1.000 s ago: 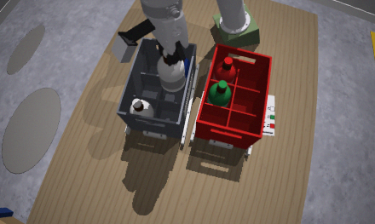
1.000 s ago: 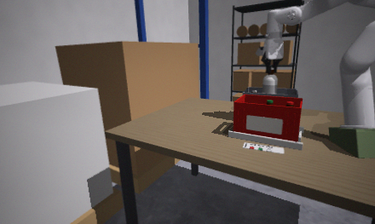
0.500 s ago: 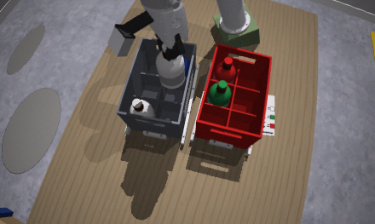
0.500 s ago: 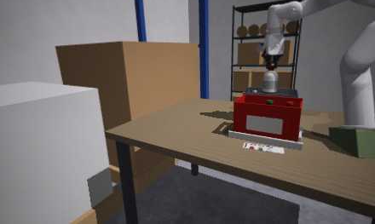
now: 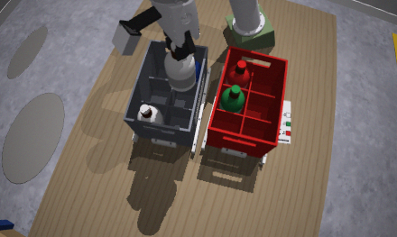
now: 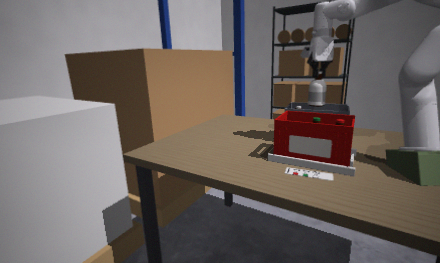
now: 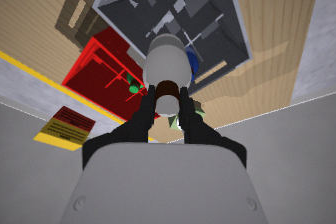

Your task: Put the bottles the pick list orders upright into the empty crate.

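Observation:
My gripper (image 5: 180, 51) (image 6: 318, 77) (image 7: 167, 95) is shut on the brown neck of a pale grey bottle (image 5: 180, 75) (image 6: 317, 93) (image 7: 165, 62). The bottle hangs upright, lifted above the dark grey crate (image 5: 135, 98) (image 6: 330, 107) (image 7: 227, 30). That crate also holds a white bottle (image 5: 150, 114) with a brown neck at its front left, and a blue-labelled bottle (image 5: 198, 69) (image 7: 193, 61) mostly hidden behind the held one. The red crate (image 5: 245, 145) (image 6: 285, 137) (image 7: 87, 70) to the right holds a red bottle (image 5: 239, 73) and a green bottle (image 5: 234, 99) (image 7: 135, 88), both upright. The pick list (image 5: 285, 123) (image 6: 309, 174) lies right of the red crate.
The arm's green base block (image 5: 250, 33) (image 6: 415, 164) stands behind the red crate. Both crates rest on white trays on the wooden table (image 5: 90, 186) (image 6: 210, 147). Cardboard boxes and a shelf rack stand beyond the table.

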Robot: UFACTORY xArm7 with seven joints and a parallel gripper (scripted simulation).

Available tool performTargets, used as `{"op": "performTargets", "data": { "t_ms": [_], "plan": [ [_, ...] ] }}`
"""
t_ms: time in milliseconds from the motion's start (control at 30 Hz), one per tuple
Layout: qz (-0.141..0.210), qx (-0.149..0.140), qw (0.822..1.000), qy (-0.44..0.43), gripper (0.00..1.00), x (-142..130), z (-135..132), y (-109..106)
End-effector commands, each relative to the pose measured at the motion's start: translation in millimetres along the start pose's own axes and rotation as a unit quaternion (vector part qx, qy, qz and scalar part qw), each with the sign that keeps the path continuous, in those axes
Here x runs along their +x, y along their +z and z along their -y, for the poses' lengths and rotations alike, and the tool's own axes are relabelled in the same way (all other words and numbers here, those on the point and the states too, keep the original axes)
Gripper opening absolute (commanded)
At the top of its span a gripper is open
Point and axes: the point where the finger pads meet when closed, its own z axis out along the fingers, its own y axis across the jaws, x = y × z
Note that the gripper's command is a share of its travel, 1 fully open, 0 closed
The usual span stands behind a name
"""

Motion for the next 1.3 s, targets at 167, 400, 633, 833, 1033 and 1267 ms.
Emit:
{"op": "performTargets", "data": {
  "t_ms": [167,400,633,833,1033,1267],
  "plan": [
    [-0.002,0.001,1.0,0.0,0.0,-1.4,8.3,-2.1],
    [-0.002,0.002,1.0,0.0,0.0,-5.0,19.8,-2.1],
    [-0.002,0.002,1.0,0.0,0.0,-8.5,31.3,-2.2],
    [-0.002,0.002,1.0,0.0,0.0,-12.1,42.8,-2.2],
    [-0.002,0.002,1.0,0.0,0.0,-14.4,50.4,-2.2],
    [-0.002,0.002,1.0,0.0,0.0,-18.6,63.8,-2.2]
  ]
}}
